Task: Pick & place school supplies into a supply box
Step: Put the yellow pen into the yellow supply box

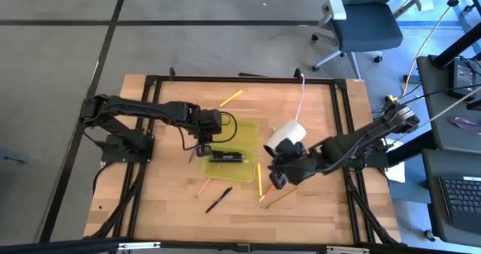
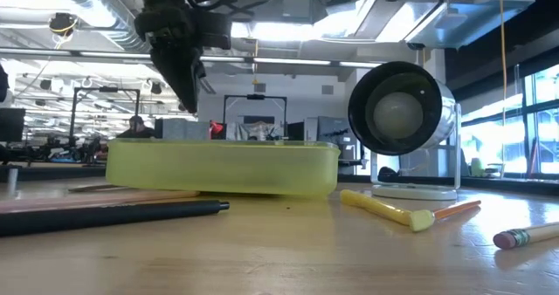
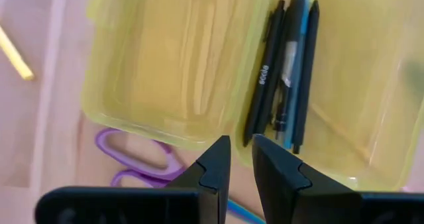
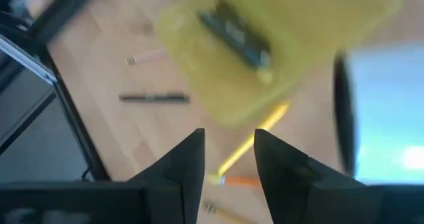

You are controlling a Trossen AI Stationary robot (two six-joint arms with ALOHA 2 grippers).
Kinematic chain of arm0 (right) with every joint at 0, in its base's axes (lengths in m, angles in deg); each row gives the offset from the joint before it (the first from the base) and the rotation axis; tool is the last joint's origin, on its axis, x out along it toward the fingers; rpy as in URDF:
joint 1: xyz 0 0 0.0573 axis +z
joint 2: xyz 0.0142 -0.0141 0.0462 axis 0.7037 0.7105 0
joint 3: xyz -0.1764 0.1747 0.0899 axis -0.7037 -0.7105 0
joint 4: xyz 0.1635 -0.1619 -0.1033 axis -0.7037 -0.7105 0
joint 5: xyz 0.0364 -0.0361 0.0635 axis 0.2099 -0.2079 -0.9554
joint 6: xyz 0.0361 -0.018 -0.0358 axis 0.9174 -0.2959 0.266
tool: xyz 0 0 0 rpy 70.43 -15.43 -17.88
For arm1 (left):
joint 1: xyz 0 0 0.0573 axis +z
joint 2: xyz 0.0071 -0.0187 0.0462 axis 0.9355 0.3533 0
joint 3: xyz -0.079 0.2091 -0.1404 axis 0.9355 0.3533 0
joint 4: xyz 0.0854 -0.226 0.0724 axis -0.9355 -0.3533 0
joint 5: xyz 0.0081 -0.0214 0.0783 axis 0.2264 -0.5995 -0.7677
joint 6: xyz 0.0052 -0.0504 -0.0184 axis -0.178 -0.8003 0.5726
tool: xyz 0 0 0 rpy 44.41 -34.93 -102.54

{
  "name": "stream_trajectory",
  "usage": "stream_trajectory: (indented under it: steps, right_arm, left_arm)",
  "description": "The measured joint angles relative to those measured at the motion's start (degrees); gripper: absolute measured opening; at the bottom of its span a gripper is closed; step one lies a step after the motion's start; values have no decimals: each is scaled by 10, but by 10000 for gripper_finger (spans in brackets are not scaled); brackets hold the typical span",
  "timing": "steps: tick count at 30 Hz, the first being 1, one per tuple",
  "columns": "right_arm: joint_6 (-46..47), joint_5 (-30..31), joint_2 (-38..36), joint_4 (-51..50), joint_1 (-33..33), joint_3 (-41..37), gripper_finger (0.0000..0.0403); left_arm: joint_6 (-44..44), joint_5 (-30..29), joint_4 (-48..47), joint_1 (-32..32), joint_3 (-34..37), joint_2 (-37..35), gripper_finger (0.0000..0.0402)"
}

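Note:
The translucent yellow-green supply box (image 1: 244, 167) lies at the table's middle, with black pens and a blue one (image 3: 285, 71) inside. My left gripper (image 3: 240, 144) hangs above the box's left wall (image 2: 190, 103), fingers narrowly apart with nothing between them. Purple-handled scissors (image 3: 139, 159) lie flat on the table just outside that wall. My right gripper (image 4: 228, 141) hovers open to the right of the box (image 1: 276, 180), above a yellow marker (image 4: 275, 118) that lies on the table. A yellow pencil (image 1: 231, 98) lies beyond the box.
A white cylinder on a cord (image 1: 285, 136) stands right of the box, close to my right arm. A black pen (image 1: 219, 200), a light pencil (image 1: 204, 185) and an orange pencil (image 1: 282, 199) lie on the wood near the front. A black frame (image 1: 342, 119) borders the table.

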Motion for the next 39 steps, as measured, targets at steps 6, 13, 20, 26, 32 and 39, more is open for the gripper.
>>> stream_trajectory:
  steps: [6, 13, 20, 26, 32, 39]
  right_arm:
    - [89, -64, 77, 0, 23, 24, 122]
    - [166, -57, 158, 1, 29, 23, 121]
    - [171, -32, 223, 10, 29, 23, 121]
    - [201, -24, 260, 27, 19, 22, 141]
    - [215, 28, 278, 35, 11, 22, 214]
    - [228, 31, 296, 44, 4, 22, 251]
  left_arm:
    - [17, -1, -9, 14, 0, -11, 58]
    - [20, -1, -22, 17, 0, -13, 53]
    - [21, -1, -25, 17, 0, -13, 55]
    - [19, 0, -30, 17, 0, -13, 53]
    - [7, 4, -51, 17, 0, -13, 50]
    - [-16, 4, -81, 17, 6, -39, 56]
